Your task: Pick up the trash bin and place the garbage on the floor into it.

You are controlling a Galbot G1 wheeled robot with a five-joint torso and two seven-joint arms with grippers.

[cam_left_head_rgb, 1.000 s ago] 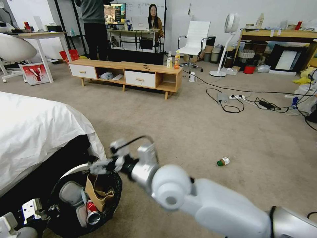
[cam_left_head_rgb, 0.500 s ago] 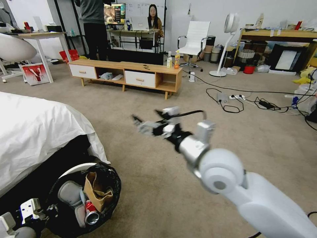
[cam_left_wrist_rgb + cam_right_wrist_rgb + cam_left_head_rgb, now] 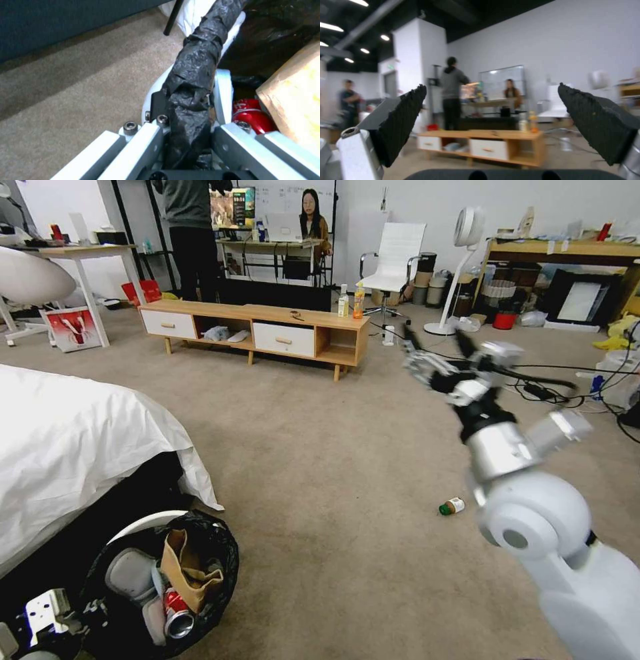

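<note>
The small round white plastic trash bin [image 3: 160, 587] with its crinkly black bag is seen at about 7 o'clock in the head view, next to the bed with the white sheet [image 3: 73, 447]. The left tool [image 3: 186, 125] is clamped on the bag-covered rim of the trash bin, with one finger on each side of the rim. Inside the bin a red soda can [image 3: 176, 615], a torn piece of brown cardboard [image 3: 190, 573] and firm grey pieces can be seen.

A small green-capped bottle [image 3: 451, 507] is lying on its side on the flat beige carpet floor [image 3: 333, 480], at about 4 o'clock from the middle of the head view, well apart from the bin.

The right tool [image 3: 437, 355] is held up in the air at about 2 o'clock, above the bottle. Its two black fingers [image 3: 403, 120] are spread wide apart, and nothing is held between them. A low wooden cabinet with white drawers [image 3: 257, 332] stands at 11 o'clock.
</note>
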